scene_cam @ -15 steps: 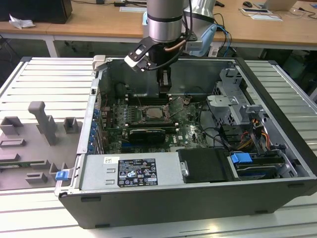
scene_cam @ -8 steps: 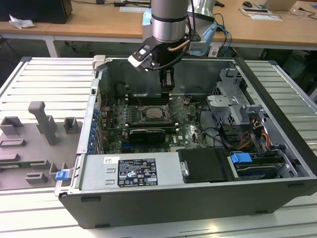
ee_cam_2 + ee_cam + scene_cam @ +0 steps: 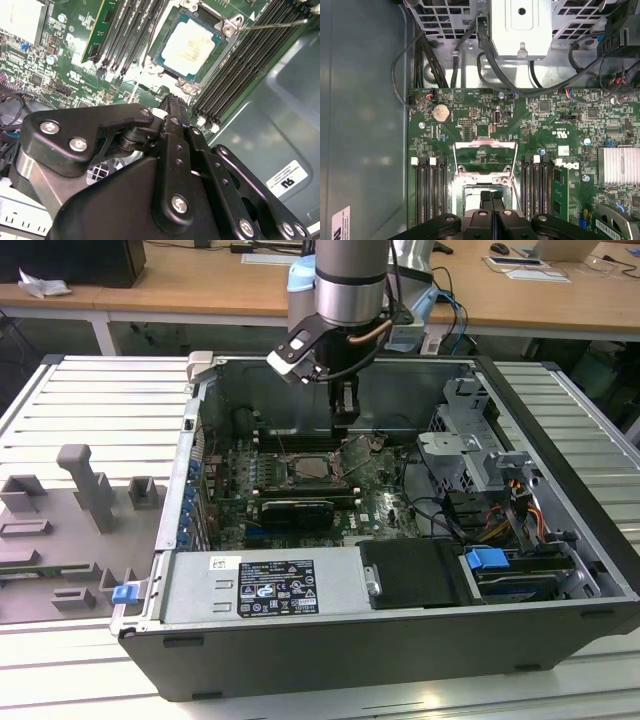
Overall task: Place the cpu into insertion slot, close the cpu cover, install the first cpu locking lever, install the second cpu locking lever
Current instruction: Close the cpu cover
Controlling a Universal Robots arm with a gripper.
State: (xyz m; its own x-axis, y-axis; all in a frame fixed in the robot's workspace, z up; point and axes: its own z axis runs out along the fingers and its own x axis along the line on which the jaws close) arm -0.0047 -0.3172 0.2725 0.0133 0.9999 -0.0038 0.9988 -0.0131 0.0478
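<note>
One cpu (image 3: 189, 47) sits in insertion slot (image 3: 226, 29), cpu cover (image 3: 485, 146) up, gripper (image 3: 491, 195) fingers pinched tight tog.

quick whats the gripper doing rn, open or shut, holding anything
gripper: shut, jaws together, nothing visibly held, close to the pale silver-grey square cpu lying in the silver-rimmed insertion slot.
</note>
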